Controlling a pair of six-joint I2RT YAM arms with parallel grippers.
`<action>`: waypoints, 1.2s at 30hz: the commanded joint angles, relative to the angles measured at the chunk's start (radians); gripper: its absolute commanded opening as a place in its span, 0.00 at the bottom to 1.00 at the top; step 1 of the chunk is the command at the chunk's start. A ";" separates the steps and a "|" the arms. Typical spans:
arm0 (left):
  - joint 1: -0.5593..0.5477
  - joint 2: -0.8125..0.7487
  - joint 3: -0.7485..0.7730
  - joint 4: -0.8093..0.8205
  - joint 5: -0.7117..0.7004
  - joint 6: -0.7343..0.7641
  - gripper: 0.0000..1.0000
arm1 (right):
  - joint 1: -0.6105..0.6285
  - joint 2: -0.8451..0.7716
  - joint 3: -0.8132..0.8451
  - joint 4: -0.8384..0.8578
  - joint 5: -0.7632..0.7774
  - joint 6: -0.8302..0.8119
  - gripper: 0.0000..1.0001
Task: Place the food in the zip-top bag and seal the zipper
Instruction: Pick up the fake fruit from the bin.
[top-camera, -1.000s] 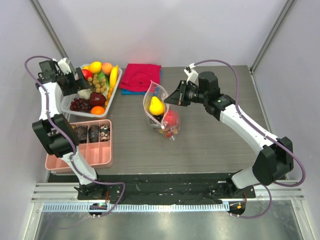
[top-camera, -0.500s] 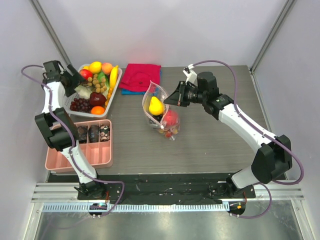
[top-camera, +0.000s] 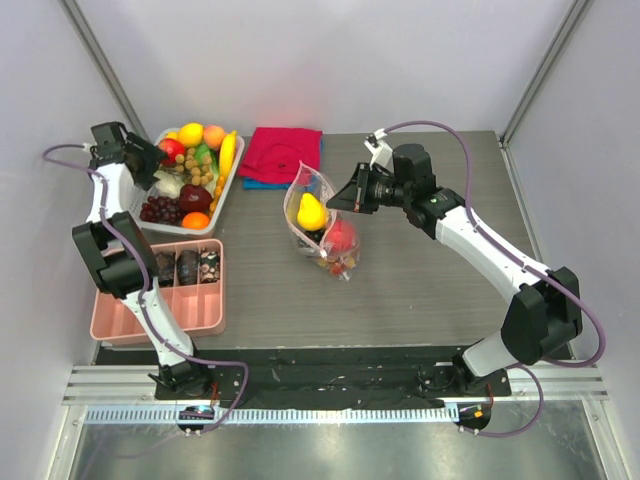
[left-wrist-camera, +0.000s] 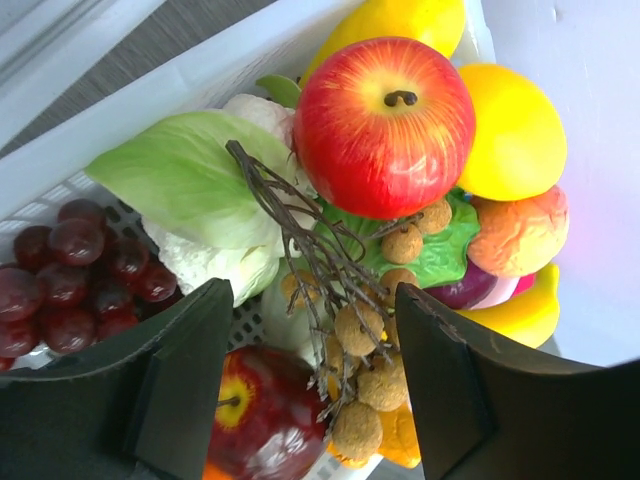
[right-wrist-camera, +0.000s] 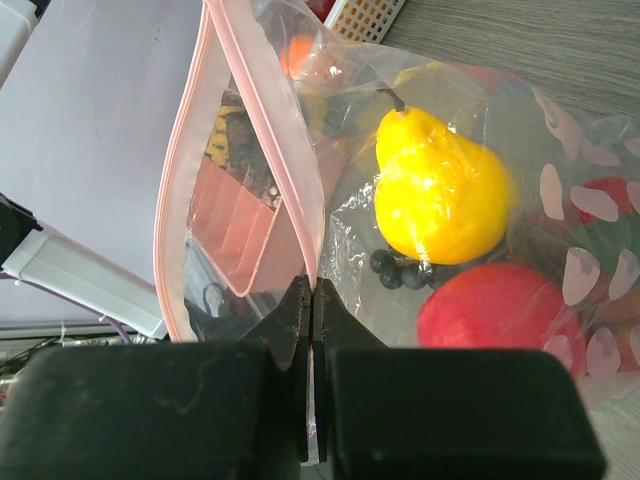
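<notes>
Two black robot pincers share this job. The right gripper (right-wrist-camera: 310, 295) has its fingers pressed together on the rim of the clear, crinkly zip-top bag printed with pink dots (right-wrist-camera: 560, 130). It pinches at the pale-pink zipper strip (right-wrist-camera: 258, 110) and lifts the mouth open. Inside the bag lie a glossy yellow toy pear (right-wrist-camera: 440, 190), a round red toy fruit (right-wrist-camera: 500, 320) and a few small dark berries.

Well to the left of the bag, the left gripper (left-wrist-camera: 312, 300) hovers over a white plastic lattice basket (left-wrist-camera: 180, 75) heaped with the rest of the food. Its fingers stand apart and grip nothing. Between them runs the brown twig of a cluster of small tan toy longans (left-wrist-camera: 360, 380), and a shiny red toy apple (left-wrist-camera: 385, 125) sits just past the fingertips.

The step in hand looks like picking the next piece. It would go best by settling on one item first. For the apple, that means centring the fingers across its widest part, since the smooth skin may slip. The twig could snag and drag neighbours out, so it is best to lift straight up. Meanwhile the bag's mouth should be held wide and upright, and the piece released low inside it.
</notes>
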 joint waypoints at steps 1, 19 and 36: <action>-0.010 0.025 0.046 0.045 -0.003 -0.060 0.68 | 0.004 0.002 0.048 0.049 -0.010 -0.009 0.01; -0.013 0.063 0.053 0.114 0.055 -0.103 0.34 | 0.004 0.000 0.042 0.058 -0.025 -0.003 0.01; -0.001 -0.252 -0.015 0.103 0.130 -0.164 0.00 | 0.002 -0.035 0.011 0.057 -0.015 -0.008 0.01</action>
